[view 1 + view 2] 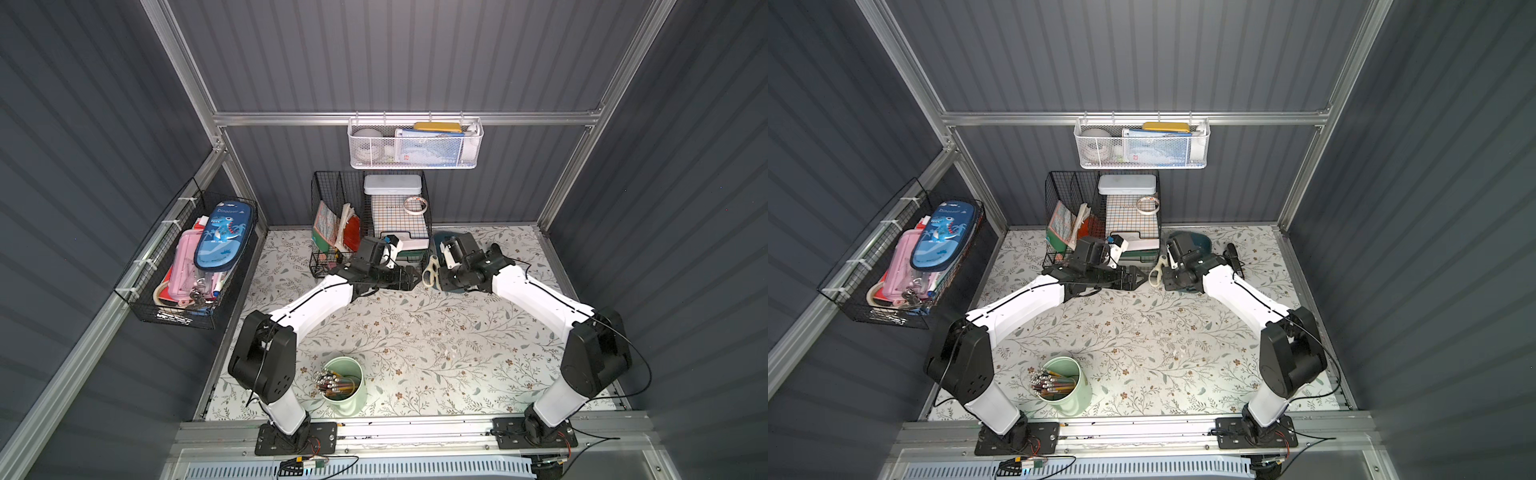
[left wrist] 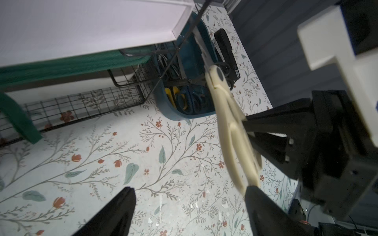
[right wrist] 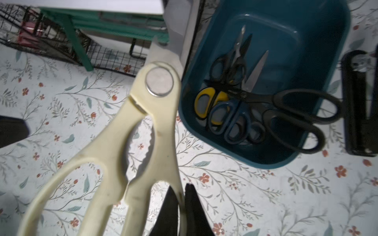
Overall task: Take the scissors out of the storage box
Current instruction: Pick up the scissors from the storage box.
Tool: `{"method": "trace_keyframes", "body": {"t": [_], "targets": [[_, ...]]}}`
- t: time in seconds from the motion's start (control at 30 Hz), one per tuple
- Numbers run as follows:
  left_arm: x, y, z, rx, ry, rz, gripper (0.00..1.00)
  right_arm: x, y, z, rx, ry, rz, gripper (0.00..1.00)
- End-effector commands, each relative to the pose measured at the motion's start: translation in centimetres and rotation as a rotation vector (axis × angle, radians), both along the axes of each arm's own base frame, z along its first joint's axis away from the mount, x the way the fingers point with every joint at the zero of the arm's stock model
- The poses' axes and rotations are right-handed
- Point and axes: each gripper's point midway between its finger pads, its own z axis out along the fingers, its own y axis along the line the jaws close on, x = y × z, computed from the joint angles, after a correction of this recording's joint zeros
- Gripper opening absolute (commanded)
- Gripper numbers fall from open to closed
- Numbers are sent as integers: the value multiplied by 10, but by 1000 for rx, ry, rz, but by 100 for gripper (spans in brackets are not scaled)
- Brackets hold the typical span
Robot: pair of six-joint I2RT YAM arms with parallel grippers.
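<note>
Got cream scissors (image 3: 165,130) clamped in right pincer (image 3: 181,190) by one handle loop, well down toward the loop's end. Looks deliberate: leaves the other loop and the blades free for a second grip. Holding them out of box (image 3: 286,47), just beside it, between box and organiser (image 1: 318,199), blades aimed toward the organiser. Appear clear of bench (image 1: 415,353); can't confirm height.

Have left pincer (image 2: 189,193) spread wide at the free loop, one finger just beside it. Can't call contact. Reads as a handover setup or a steadying grip, judgement only.

Counting five pairs left in box, so only the first pair is out. Yellow-handled (image 3: 201,104) and blue-handled (image 3: 231,122) side by side, handles at the robot-side end. One small black (image 3: 227,69) further in, another black pair beside the blue-handled. Long black (image 3: 296,118) laid crosswise over the others' blades, loops up against the rim on the stapler (image 3: 360,102) side. Would pull long black next, being on top of the rest. Watch for tangled loops dragging a neighbour out, and for box sliding on bench: probably a light tub, unbraced.

Ignoring the rest: papers, white case and tape roll in organiser; pencil cases in side basket (image 1: 166,316); pencils in cup (image 1: 353,401); packets of some kind in white basket (image 1: 415,165) on the back rail, too small to identify.
</note>
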Motion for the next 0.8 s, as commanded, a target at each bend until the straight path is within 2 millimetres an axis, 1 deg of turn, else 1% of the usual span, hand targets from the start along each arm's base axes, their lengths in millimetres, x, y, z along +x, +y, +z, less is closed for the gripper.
{"method": "trace_keyframes", "body": {"t": [0.0, 0.1, 0.23, 0.37, 0.5, 0.67, 0.77], "targets": [[-5, -10, 12, -67, 4, -21, 88, -11, 15, 0, 40, 19, 26, 0], [-9, -8, 12, -69, 6, -22, 87, -15, 28, 1, 49, 16, 51, 0], [-15, -3, 9, -64, 10, -14, 85, -16, 36, -2, 60, 20, 60, 0], [-20, 2, -1, -48, 27, -6, 83, -22, 44, 3, 64, 22, 75, 0], [-22, 1, -2, -65, 37, -7, 83, -36, 38, 5, 49, 14, 39, 0], [-21, -8, 6, -113, 47, -31, 82, -52, 30, -1, 54, 15, 15, 0], [-24, -11, 5, -120, 54, -45, 81, -58, 34, 0, 62, 4, 29, 0]]}}
